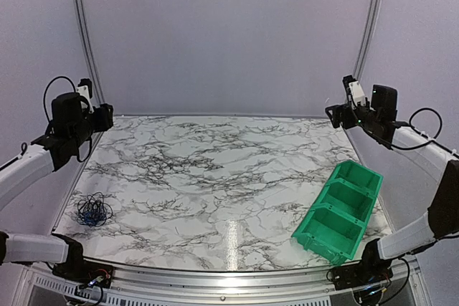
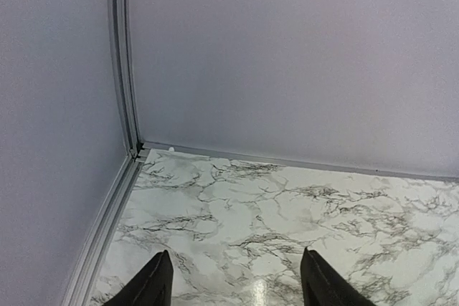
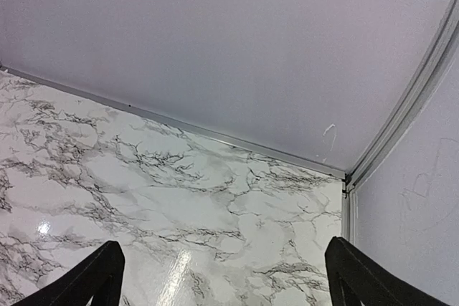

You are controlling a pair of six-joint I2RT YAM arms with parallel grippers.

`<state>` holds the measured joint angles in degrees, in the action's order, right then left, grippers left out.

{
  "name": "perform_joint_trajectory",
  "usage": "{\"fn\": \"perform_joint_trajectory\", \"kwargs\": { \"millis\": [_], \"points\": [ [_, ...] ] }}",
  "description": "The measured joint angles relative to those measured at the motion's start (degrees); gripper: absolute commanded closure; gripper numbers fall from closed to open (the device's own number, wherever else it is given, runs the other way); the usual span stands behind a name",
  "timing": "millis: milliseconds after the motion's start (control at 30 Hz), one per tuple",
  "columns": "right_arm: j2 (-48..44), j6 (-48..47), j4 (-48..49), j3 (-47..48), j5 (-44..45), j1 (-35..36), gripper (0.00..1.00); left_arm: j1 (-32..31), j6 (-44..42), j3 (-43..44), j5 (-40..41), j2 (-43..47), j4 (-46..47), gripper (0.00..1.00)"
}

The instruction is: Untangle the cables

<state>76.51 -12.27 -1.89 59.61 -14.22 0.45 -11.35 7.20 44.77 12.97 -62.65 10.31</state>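
Observation:
The cables (image 1: pixel 94 210) lie as a small loopy tangle of thin black and blue wire on the marble table near its front left edge, seen only in the top view. My left gripper (image 1: pixel 106 116) is raised over the far left corner, well behind the tangle; in the left wrist view (image 2: pixel 235 281) its jaws stand apart with nothing between them. My right gripper (image 1: pixel 332 113) is raised over the far right corner; in the right wrist view (image 3: pixel 224 277) its jaws stand wide apart and empty. Neither wrist view shows the cables.
A green three-compartment bin (image 1: pixel 340 210) sits on the marble table (image 1: pixel 215 177) at the front right. White enclosure walls with metal frame posts (image 1: pixel 80 26) close off the back and sides.

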Motion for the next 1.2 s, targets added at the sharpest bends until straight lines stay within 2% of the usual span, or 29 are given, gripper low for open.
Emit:
{"fn": "perform_joint_trajectory", "kwargs": {
  "millis": [133, 267, 533, 733, 1067, 1200],
  "points": [
    [-1.31, 0.52, 1.92, -4.31, -0.61, 0.04, 0.01, -0.13, 4.87, 5.51, -0.39, 1.07, -9.22, 0.27],
    [-1.62, -0.13, 2.05, -6.73, -4.28, 0.04, 0.01, -0.59, 9.57, 5.84, -0.33, 4.66, -18.49, 0.30],
    [-2.05, -5.92, 0.35, -9.01, -14.67, 0.15, 0.02, -0.94, 18.03, 5.79, 1.01, 6.14, -34.14, 0.28],
    [-2.29, -7.74, -0.55, -9.35, -18.51, 0.20, 0.02, -1.53, 25.09, 1.73, 4.66, 8.46, -40.89, 0.29],
    [-1.81, -9.84, -2.97, -9.35, -22.69, 0.90, 0.02, -2.21, 39.34, -5.92, 7.21, 5.18, -47.36, 0.29],
    [-1.75, -10.54, -3.30, -9.35, -23.34, 0.90, 0.03, -2.21, 42.56, -7.37, 8.37, 0.68, -47.25, 0.30]
  ]
}}
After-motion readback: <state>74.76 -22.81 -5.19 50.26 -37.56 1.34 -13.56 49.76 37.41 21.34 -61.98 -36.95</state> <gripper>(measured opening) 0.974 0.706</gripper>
